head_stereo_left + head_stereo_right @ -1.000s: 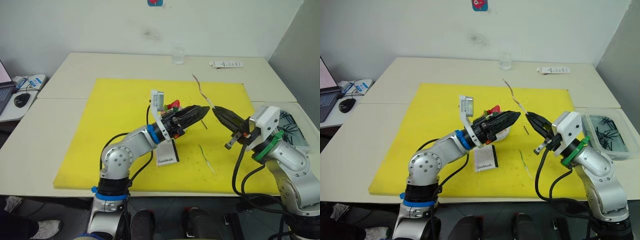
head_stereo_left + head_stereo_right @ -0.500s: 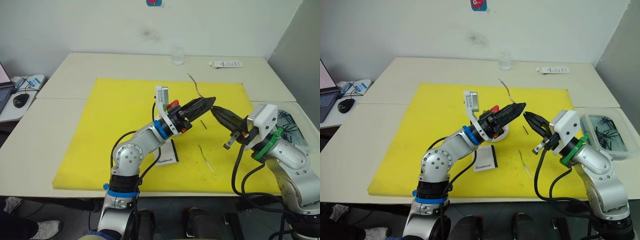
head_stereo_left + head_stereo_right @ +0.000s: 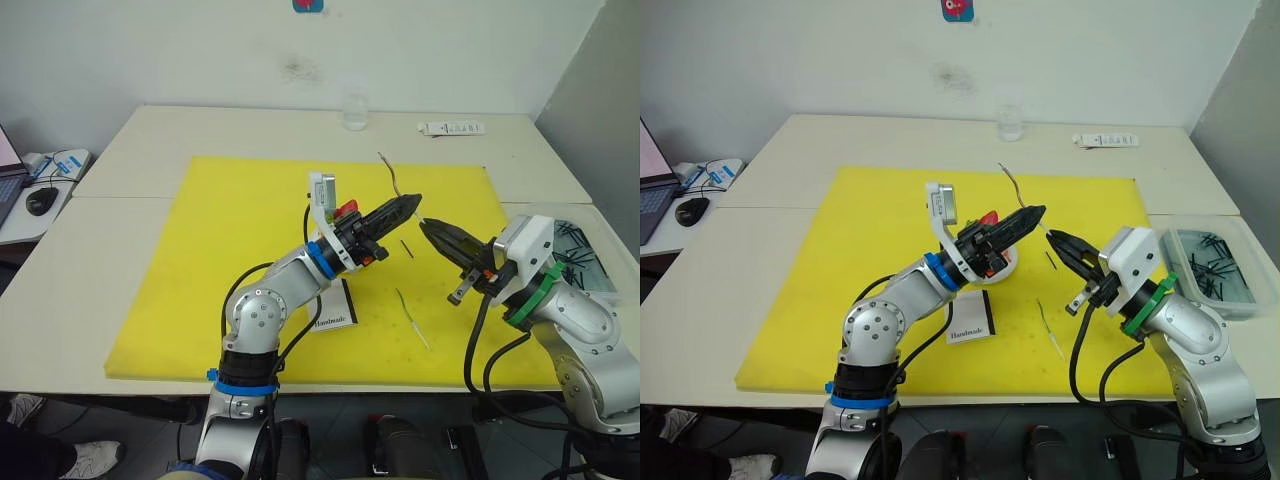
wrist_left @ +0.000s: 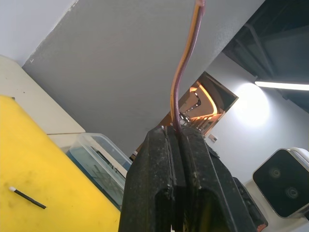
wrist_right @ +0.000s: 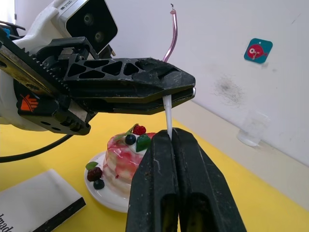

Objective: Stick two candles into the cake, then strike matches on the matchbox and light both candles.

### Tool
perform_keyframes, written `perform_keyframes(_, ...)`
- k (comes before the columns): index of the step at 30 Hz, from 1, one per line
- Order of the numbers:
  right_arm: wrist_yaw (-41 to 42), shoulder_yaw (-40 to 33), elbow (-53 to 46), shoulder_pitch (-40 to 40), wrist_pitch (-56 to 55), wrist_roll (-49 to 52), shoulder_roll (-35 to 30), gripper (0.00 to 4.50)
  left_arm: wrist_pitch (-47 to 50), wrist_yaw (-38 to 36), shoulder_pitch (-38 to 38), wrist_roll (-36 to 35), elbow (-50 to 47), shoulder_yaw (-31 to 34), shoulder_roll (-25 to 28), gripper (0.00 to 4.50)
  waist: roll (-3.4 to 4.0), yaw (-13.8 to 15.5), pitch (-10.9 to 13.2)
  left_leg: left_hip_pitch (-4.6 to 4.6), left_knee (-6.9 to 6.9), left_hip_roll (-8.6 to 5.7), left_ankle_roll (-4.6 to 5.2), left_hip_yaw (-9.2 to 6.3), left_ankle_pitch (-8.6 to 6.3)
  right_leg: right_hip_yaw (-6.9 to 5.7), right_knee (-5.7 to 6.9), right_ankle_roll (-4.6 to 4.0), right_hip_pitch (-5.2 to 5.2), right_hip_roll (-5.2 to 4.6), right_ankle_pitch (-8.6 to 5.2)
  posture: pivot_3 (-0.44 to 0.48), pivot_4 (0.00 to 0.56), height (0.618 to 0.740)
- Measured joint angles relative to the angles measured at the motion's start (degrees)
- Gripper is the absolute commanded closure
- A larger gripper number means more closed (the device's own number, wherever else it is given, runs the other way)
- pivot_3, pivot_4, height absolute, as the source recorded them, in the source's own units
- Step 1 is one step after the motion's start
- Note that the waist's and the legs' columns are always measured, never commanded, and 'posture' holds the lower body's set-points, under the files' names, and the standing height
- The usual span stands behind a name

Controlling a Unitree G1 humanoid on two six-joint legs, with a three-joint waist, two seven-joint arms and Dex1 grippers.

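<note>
Left gripper: raised above the yellow mat, centre of the left eye view; my fingers are pressed together on a candle; tips point toward my right gripper.
Right gripper: centre-right of the left eye view, just beside the left tips; my fingers are clamped on the white lower end of the same candle, as the right wrist view shows.
Held candle: thin, wavy; rises from between my two grippers toward the upper middle of the frame; dark tip uppermost; both grippers grip it at once.
Second candle: lies flat on the mat, lower centre-right of the left eye view, below my grippers and apart from them.
Cake: pink, layered, with berries and green leaves, on a white plate; lower left of the right wrist view, beneath my left fingers; in the head views largely hidden behind my left arm.
Matchbox: white, black strip along one edge, "Handmade" printed; lies on the mat in the lower centre of the left eye view, just beside my left forearm.
Match: short dark stick on the mat, centre of the left eye view, under my gripper tips.
Yellow mat: covers the middle of the pale table.
Clear bin: right edge of the right eye view, holding dark sticks.
Glass: top centre, on the table beyond the mat.
Narrow white box or tube: upper right, on the table.
</note>
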Motion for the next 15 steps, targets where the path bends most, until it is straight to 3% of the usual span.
perform_keyframes(1,0.0,0.0,0.0,0.0,0.0,0.0,0.0,4.5,-0.1,0.0,0.0,0.0,0.0,0.0,0.0,4.47,0.0,0.0,0.0,0.0,0.0,0.0,0.0,0.0,0.0,0.0,0.0,0.0,0.0,0.0,0.0,0.0,0.15,0.74)
perform_keyframes(4,0.0,0.0,0.0,0.0,0.1,0.0,0.0,3.93,-0.1,0.0,0.0,0.1,0.0,-0.1,0.0,4.5,0.0,0.0,0.0,-0.01,0.0,0.0,0.0,0.0,0.0,0.0,0.0,0.0,0.0,0.0,0.0,0.0,0.15,0.74)
perform_keyframes(9,-0.1,-0.7,0.0,0.4,0.5,0.0,-0.3,2.21,-0.1,-0.1,-1.9,0.1,0.1,0.8,2.7,4.5,0.0,0.0,0.0,0.0,0.0,0.0,0.0,0.0,0.0,-0.01,0.02,0.0,-0.02,0.02,0.0,0.0,0.15,0.74)
perform_keyframes(15,-0.8,0.1,-0.1,-4.1,8.9,3.1,-1.2,0.03,1.2,-1.3,-7.2,-0.1,0.6,6.3,13.3,4.5,-0.01,-0.3,0.0,0.04,-0.03,0.12,0.0,-0.01,0.0,0.0,0.06,-0.13,-0.07,0.23,0.06,0.0,0.15,0.74)
